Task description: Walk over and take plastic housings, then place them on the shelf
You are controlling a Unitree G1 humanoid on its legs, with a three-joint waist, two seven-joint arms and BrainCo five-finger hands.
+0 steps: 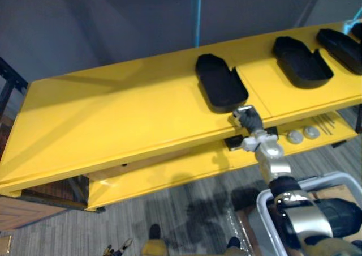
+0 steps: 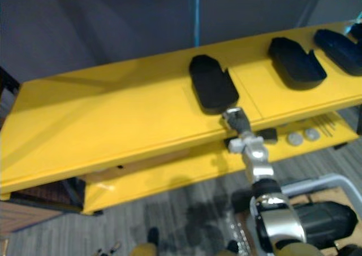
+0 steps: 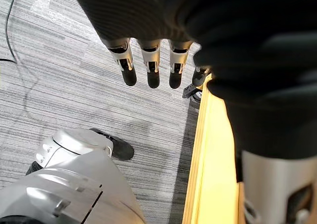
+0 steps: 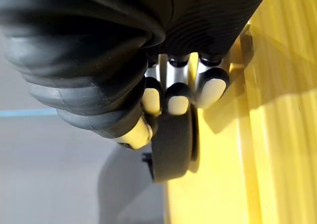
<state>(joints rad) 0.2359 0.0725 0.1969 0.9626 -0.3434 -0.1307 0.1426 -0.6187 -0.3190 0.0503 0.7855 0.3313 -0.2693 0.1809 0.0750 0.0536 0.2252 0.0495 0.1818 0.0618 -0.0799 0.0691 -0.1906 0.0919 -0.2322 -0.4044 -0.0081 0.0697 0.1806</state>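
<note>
Shelf top [image 1: 113, 109] left half bare (wide room); housings [image 1: 302, 60] crowd right.

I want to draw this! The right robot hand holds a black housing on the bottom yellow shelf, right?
Not quite. The right robot hand holds the black housing on the top yellow shelf, not the bottom one. The left eye view shows it.

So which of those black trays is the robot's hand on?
The leftmost housing: the right hand grips its near end. The second housing and third housing lie farther right on the yellow shelf, untouched.
</note>
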